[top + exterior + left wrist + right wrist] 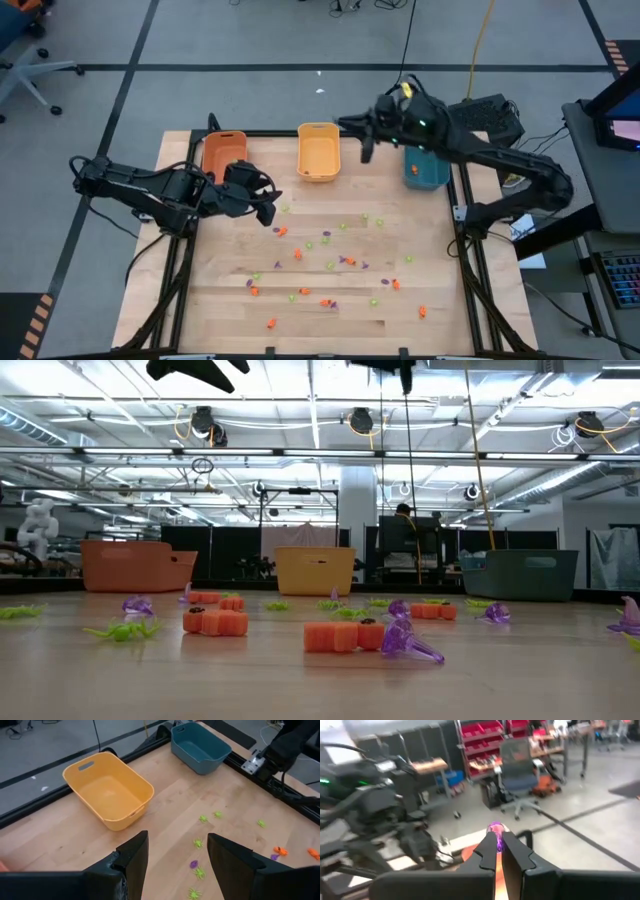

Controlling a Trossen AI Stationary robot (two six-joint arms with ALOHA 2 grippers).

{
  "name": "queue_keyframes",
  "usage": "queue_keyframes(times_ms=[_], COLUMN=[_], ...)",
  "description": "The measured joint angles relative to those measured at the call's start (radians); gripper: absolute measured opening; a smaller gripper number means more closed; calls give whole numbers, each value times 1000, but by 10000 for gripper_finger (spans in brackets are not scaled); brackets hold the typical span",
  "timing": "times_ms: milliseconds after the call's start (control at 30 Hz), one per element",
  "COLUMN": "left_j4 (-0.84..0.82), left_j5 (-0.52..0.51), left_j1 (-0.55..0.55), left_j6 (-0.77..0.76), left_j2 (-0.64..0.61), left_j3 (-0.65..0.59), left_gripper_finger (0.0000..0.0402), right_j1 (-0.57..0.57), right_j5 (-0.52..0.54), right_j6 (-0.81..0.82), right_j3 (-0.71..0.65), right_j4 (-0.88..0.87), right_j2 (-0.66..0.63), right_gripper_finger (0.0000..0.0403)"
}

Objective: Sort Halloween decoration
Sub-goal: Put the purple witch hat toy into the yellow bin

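- Low view, nearest me: orange trinkets (343,636) and a purple trinket (408,644) lie on the wooden table (300,690) at lower centre, with a green spider trinket (125,628) to their left.
- High view: I see the Halloween decoration (330,265) scattered loose over the middle and lower part of the table, well apart from all the bins.
- My left gripper (268,205) sits left of centre in the high view, above the far edge of the scatter. Its fingers (134,857) stand spread with nothing between them; bare wood and small green spiders show in the gap.
- Farther back, along the table's top edge: orange bin (223,156) at left, yellow bin (318,152) in the middle, teal bin (425,168) at right.
- My right gripper (352,125) hangs at upper centre of the high view, between the yellow and teal bins, just past the table's far edge.
- Right wrist view: its fingers are clenched on a purple trinket (495,829) at their tips.
- Beyond them, an office chair (520,777) and red shelving (482,735).
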Motion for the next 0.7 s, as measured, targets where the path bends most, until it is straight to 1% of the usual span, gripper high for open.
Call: queue_keyframes(times_ms=[167, 267, 367, 567, 700], left_j4=[-8, -9, -11, -11, -11], left_j5=[-2, -3, -3, -3, -3], left_j1=[12, 25, 38, 56, 60], left_j6=[0, 1, 1, 1, 1], left_j2=[0, 0, 0, 0, 0], left_j3=[0, 0, 0, 0, 0], left_gripper_finger=[203, 203, 203, 203, 203], right_j1=[-77, -121, -156, -206, -230], right_j5=[-8, -69, -106, -107, -107], right_j6=[-3, 3, 7, 7, 7], right_j3=[136, 196, 246, 319, 341], right_j4=[-129, -154, -181, -200, -200], right_j2=[139, 215, 288, 432, 515], right_gripper_finger=[0, 0, 0, 0, 0])
